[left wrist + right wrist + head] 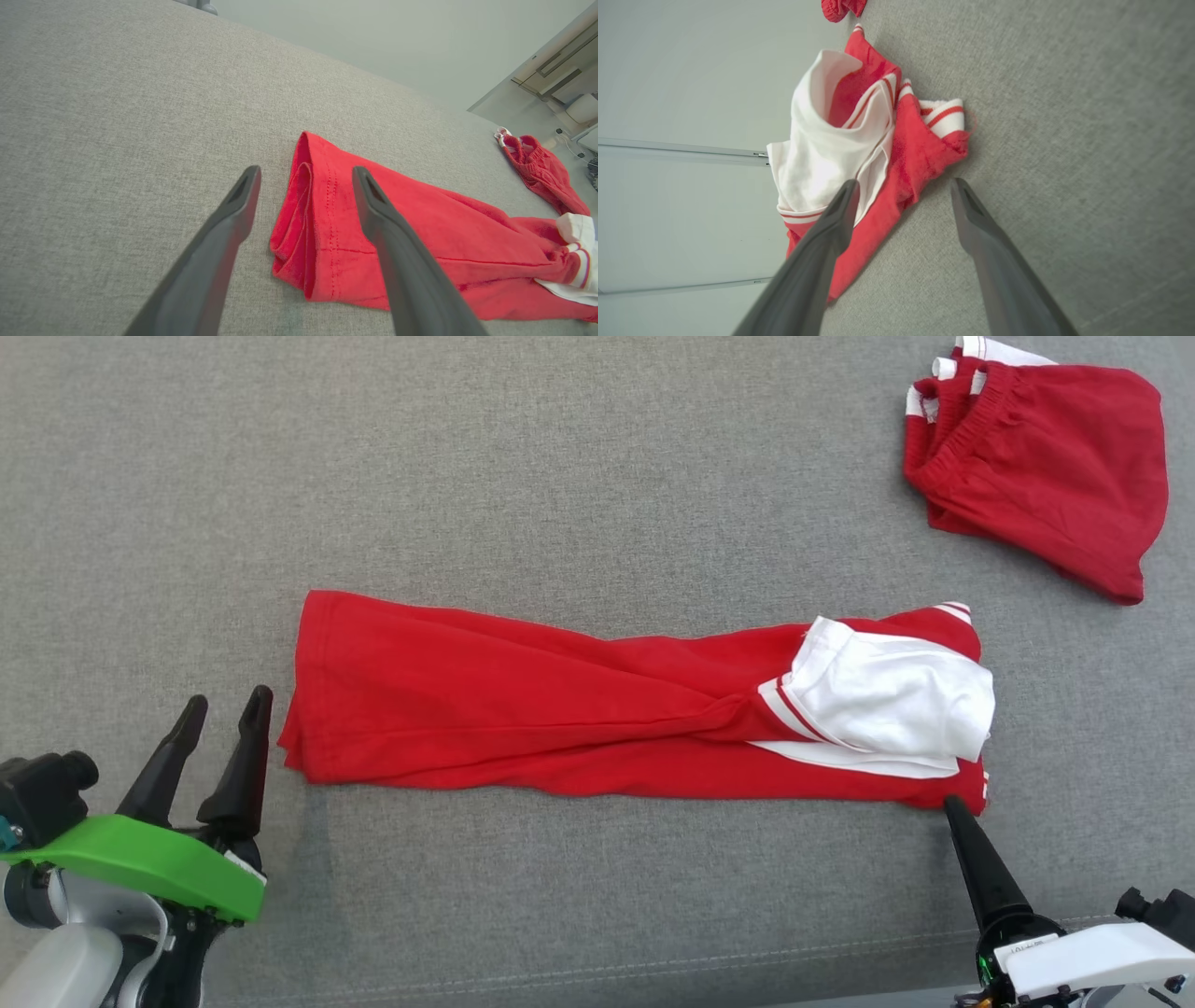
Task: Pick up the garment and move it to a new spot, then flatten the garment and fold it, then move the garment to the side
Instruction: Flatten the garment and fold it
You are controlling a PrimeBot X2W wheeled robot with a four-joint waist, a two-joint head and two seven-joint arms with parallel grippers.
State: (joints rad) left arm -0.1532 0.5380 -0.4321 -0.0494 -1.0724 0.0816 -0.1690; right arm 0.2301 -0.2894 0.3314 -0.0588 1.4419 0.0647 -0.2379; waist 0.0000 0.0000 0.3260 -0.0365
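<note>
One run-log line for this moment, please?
red garment: folded long strip | left gripper: open, at its left end | right gripper: open, at its right end

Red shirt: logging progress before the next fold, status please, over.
Left pincer open, empty, by hem end. Right pincer open, empty, by white end. Red shirt in a long folded strip. Red shorts well apart, nothing blocking.

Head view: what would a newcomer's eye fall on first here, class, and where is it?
The long red garment, white at its right end, lies stretched across the grey fabric surface. A second red bundle sits at the far right corner. The left gripper and right gripper flank the garment's ends, jaws open.
</note>
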